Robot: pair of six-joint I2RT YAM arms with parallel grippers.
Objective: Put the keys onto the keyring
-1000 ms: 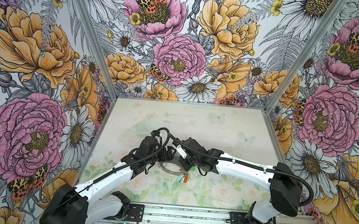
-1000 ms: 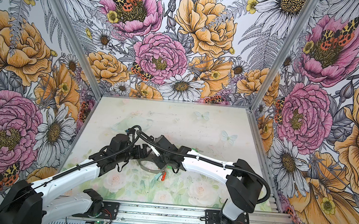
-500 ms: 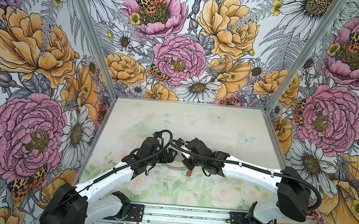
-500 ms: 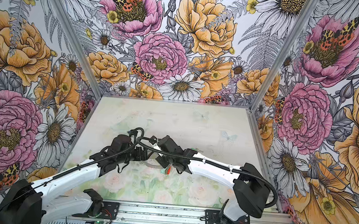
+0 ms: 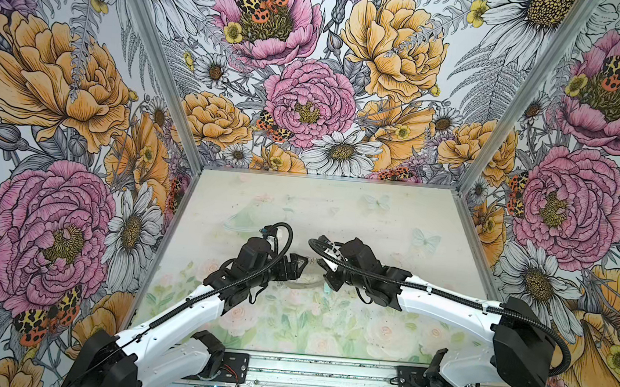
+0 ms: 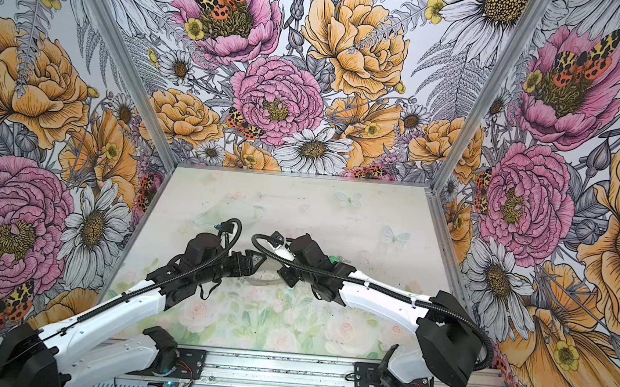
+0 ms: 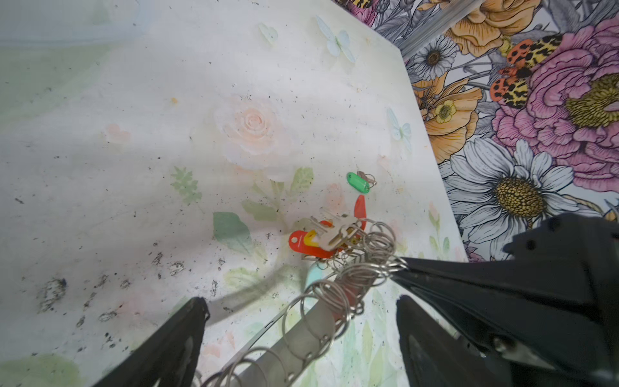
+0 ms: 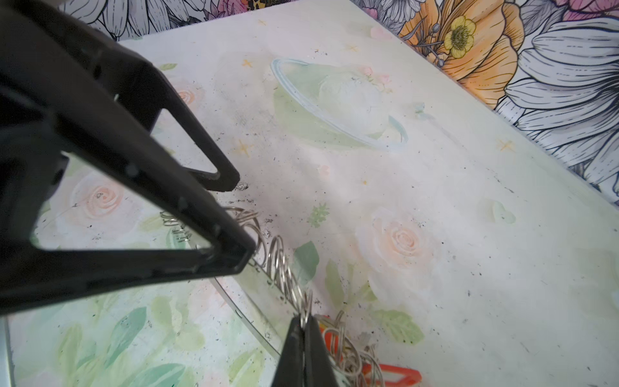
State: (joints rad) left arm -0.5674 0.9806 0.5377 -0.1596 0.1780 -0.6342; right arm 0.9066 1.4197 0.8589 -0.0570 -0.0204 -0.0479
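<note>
So that the keyring [image 7: 310,326] is steadied, it is pinched tight by the right gripper [image 8: 304,324]. The left gripper [image 7: 301,303] is spread wide, empty.

Three walls [image 5: 310,87] papered in outsized pink and orange peonies, white daisies and spotted moths closed in the far, left and right sides, joined by aluminium corner posts [image 5: 160,70]. The tabletop [image 5: 338,204] was pale, printed with faint roses, leaves and butterflies (and scuffed with dark specks [image 7: 53,291]). A metal rail [image 5: 323,373] ran along its near edge. The light was soft and even.
</note>
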